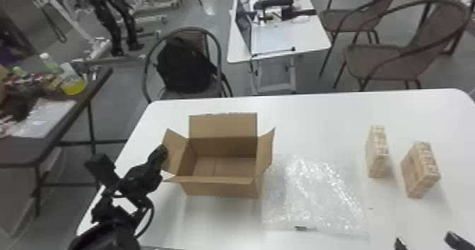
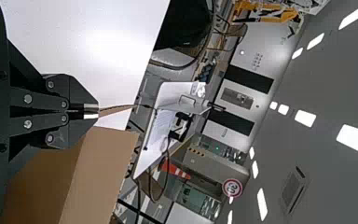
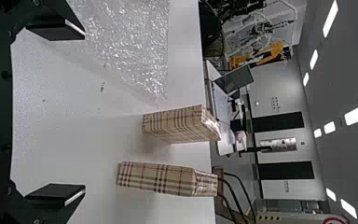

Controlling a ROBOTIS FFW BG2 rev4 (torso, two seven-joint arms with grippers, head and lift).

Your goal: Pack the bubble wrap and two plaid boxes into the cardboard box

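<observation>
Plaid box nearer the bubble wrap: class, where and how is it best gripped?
Probably around the upper half of this plaid box, coming from the robot's side, the open right tool closing across its narrow width. It stands upright and slim, and the gap to the other plaid box looks enough for one finger.

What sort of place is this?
Probably a robotics lab or workshop: there is a black robot arm near the cardboard box, what looks like orange robotic machinery stands in the background, and an open laptop sits on a white table.
</observation>
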